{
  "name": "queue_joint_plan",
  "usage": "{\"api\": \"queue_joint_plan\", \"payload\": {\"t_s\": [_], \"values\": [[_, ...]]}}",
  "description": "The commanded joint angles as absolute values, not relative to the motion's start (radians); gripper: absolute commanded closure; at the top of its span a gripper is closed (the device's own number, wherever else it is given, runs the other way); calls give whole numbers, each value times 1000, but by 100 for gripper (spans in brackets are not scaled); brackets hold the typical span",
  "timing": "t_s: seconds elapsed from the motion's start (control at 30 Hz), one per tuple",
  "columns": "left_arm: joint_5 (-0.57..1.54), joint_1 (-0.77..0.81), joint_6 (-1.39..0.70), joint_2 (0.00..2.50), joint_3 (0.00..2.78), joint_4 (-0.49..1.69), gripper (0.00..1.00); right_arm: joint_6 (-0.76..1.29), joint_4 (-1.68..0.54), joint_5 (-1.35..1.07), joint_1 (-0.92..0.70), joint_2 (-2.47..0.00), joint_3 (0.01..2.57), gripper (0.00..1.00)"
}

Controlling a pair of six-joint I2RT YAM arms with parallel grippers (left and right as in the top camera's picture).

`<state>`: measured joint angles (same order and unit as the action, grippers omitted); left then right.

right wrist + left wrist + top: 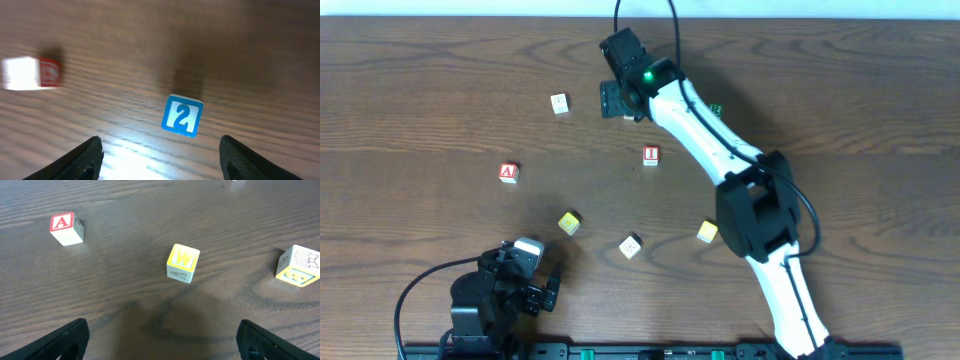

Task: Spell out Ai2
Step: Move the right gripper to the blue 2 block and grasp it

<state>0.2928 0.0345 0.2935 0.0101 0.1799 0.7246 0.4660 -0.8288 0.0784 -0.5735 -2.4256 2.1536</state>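
Finds the right gripper spread wide with nothing between its fingers, reached out over the far middle of the wooden table. Places the blue "2" cube just ahead of that gap in the blurred right wrist view, turned slightly askew and touching neither finger. Notes a white cube with a red face well apart to its left, too smeared to read. Puts the red "A" cube left of centre and the red "I" cube near the middle, well apart from each other. Sees the left gripper likewise spread and empty at the near edge, facing the "A" cube, a yellow "W" cube and a pale cube with a yellow face.
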Motion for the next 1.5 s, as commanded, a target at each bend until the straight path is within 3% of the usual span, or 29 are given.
{"api": "queue_joint_plan", "payload": {"t_s": [0.0,0.9,0.97,1.13,1.47], "values": [[307,30,311,4,171,725,5,457,-820,78,-570,-2455,2162,25],[307,30,310,4,171,725,5,477,-782,146,-568,-2539,2162,36],[307,30,310,4,171,725,5,477,-773,147,-568,-2539,2162,39],[307,30,311,4,171,725,5,478,-771,147,-563,-2539,2162,57],[307,30,311,4,171,725,5,477,-771,155,-562,-2539,2162,69]]}}
